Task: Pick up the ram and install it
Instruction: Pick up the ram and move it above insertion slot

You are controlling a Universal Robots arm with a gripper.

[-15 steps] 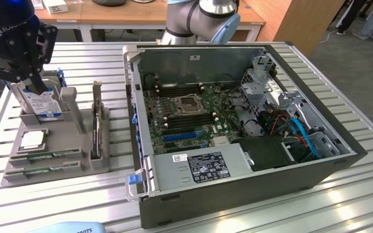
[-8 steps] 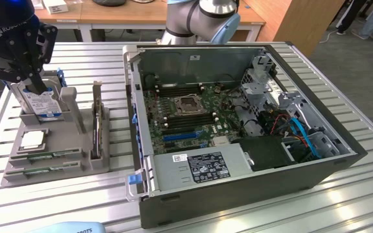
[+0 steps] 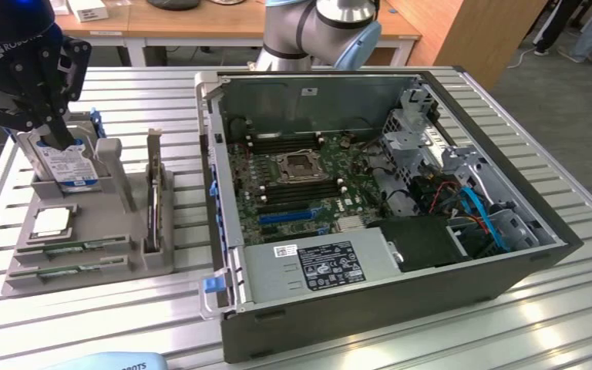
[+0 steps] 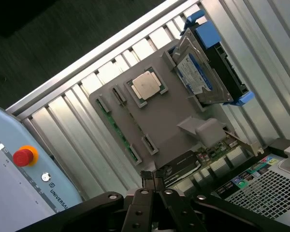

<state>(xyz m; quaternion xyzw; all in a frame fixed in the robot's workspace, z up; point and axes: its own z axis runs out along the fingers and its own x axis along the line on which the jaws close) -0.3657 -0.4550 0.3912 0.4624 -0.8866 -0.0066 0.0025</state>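
Two green ram sticks (image 3: pixel 73 248) (image 3: pixel 62 270) stand on edge in slots at the front of a grey parts holder (image 3: pixel 101 231), at the exterior view's left. In the wrist view they run side by side (image 4: pixel 117 129) (image 4: pixel 134 119) across the holder. My gripper (image 3: pixel 62 140) hangs high above the holder's front, about over the ram. Its fingers (image 4: pixel 152 176) are shut together with nothing between them. The open computer case (image 3: pixel 378 193) lies to the right, its motherboard (image 3: pixel 286 185) exposed.
On the holder also sit a square silver processor (image 3: pixel 52 222) (image 4: pixel 147 86), a blue-labelled hard drive (image 4: pixel 203 72) and an upright dark expansion card (image 3: pixel 153 196) (image 4: pixel 183 162). A pendant with a red stop button (image 4: pixel 23 156) rests off the slatted table (image 3: pixel 121 324).
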